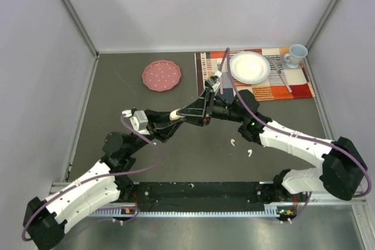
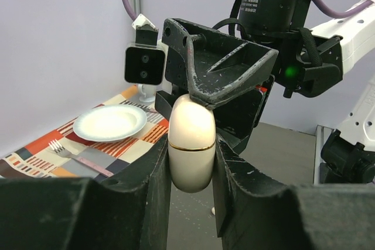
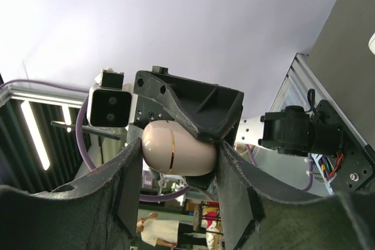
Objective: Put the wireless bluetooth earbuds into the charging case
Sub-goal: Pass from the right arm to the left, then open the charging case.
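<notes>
A cream oval charging case (image 1: 174,114) with a gold seam is held closed in mid-air above the middle of the table. My left gripper (image 1: 171,116) is shut on it, its fingers pressing both sides of the case (image 2: 191,144). My right gripper (image 1: 190,111) meets it from the right and is shut on the same case (image 3: 176,147), lengthwise. Two tiny white earbuds (image 1: 232,142) (image 1: 249,153) lie on the dark table below the right forearm. One earbud (image 2: 212,210) shows small on the table beyond the left fingers. Another earbud shows partly beside the left gripper.
A pink plate (image 1: 161,75) lies at the back left of centre. A patterned placemat (image 1: 258,89) at the back right carries a white plate (image 1: 249,67), cutlery (image 1: 280,74) and a pale blue cup (image 1: 296,55). Grey walls close in three sides.
</notes>
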